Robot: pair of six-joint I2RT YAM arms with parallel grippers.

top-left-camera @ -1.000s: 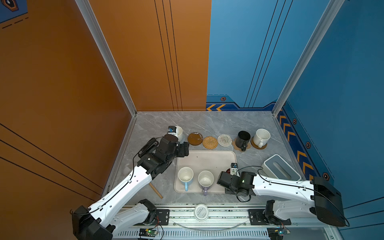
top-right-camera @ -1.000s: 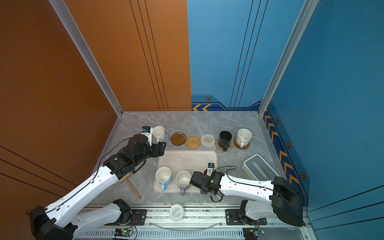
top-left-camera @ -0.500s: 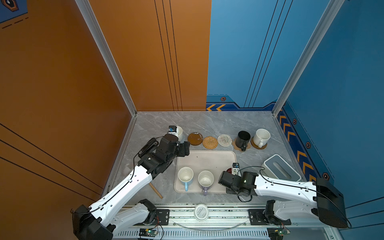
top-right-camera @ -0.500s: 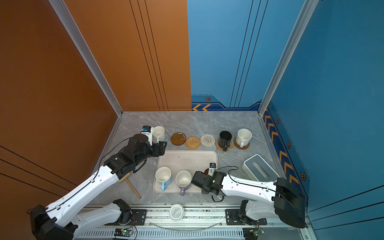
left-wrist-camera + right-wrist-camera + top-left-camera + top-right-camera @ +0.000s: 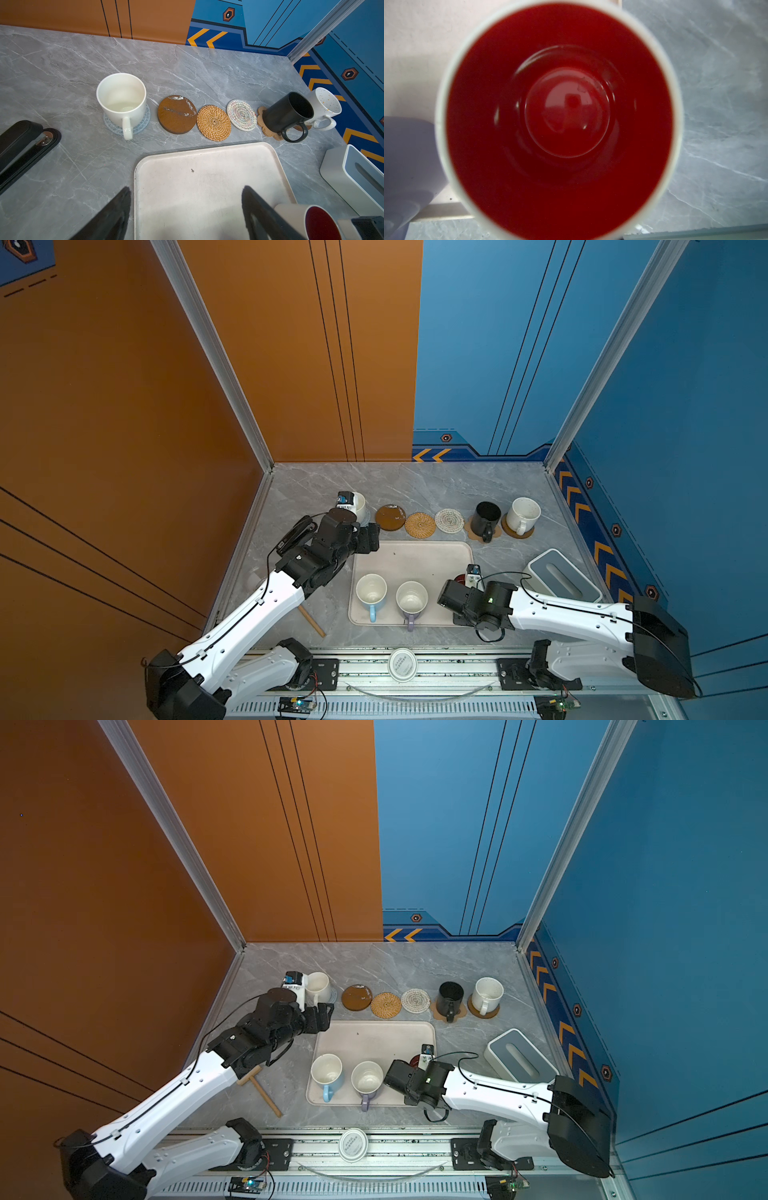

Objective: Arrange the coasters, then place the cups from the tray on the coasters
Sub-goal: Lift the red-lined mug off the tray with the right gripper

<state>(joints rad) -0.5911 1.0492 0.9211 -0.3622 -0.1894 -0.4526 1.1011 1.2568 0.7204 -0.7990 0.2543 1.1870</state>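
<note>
The cream tray (image 5: 415,558) (image 5: 207,187) holds a light blue cup (image 5: 371,591), a lavender cup (image 5: 411,599) and a white cup with a red inside (image 5: 460,578) (image 5: 558,116) at its right edge. My right gripper (image 5: 455,593) is down at the front side of the red-inside cup, whose mouth fills the right wrist view and hides the jaws. My left gripper (image 5: 186,207) is open and empty above the tray's far left corner. In the back row, the white cup (image 5: 122,101) stands on the grey-blue coaster (image 5: 143,124). After it come a bare brown disc (image 5: 176,114), a rattan round (image 5: 214,122) and a whitish woven round (image 5: 241,114). The black cup (image 5: 485,517) stands on the paw coaster, the speckled cup (image 5: 523,514) on a brown disc.
A white-and-grey box holder (image 5: 557,576) stands right of the tray. A wooden stick (image 5: 262,1090) lies left of the tray under my left arm. A black oblong object (image 5: 22,145) lies near the left wall. A round white lid (image 5: 402,664) rests on the front rail.
The right arm has shifted very slightly to the right by the red-inside cup. The left arm and the cups stand as before.
</note>
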